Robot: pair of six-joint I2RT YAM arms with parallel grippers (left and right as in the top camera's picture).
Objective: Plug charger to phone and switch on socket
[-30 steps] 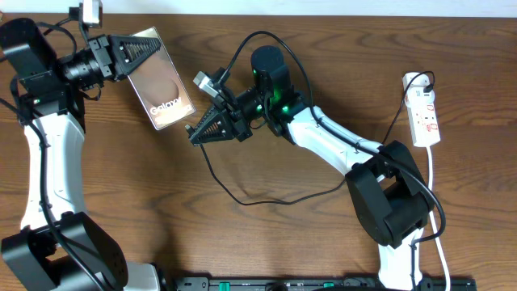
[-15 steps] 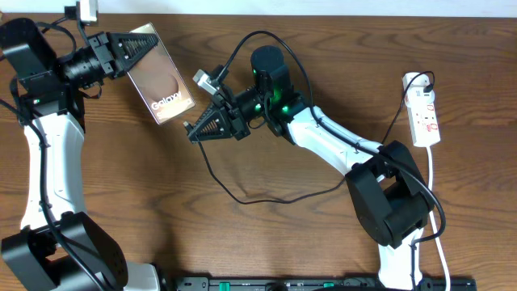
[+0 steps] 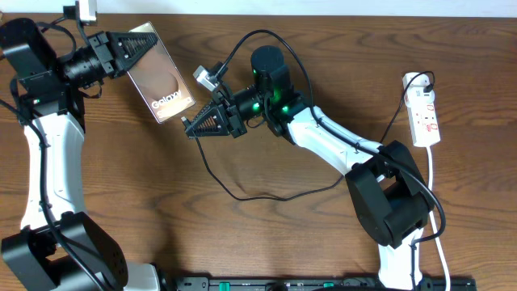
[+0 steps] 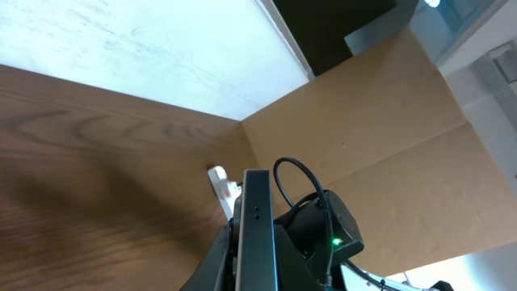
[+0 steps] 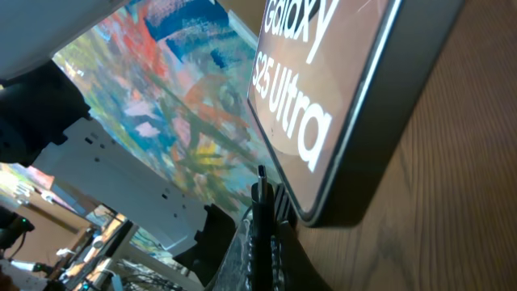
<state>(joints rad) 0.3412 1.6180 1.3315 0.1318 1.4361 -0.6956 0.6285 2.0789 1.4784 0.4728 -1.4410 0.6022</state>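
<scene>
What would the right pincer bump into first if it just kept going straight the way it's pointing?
Most likely the phone: the right pincer, shut on the charger plug, points at the phone's bottom edge, close ahead. Depth is hard to judge.

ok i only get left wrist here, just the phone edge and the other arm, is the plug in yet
observer: not that I can see. Overhead, the right gripper sits right at the phone's bottom edge, near one corner.
operator: does it have the plug
observer: yes. Right wrist shows the plug poking out of its shut jaws, close beside the phone's corner.
operator: and the socket
observer: overhead, the socket lies far right, with no gripper near it.
</scene>
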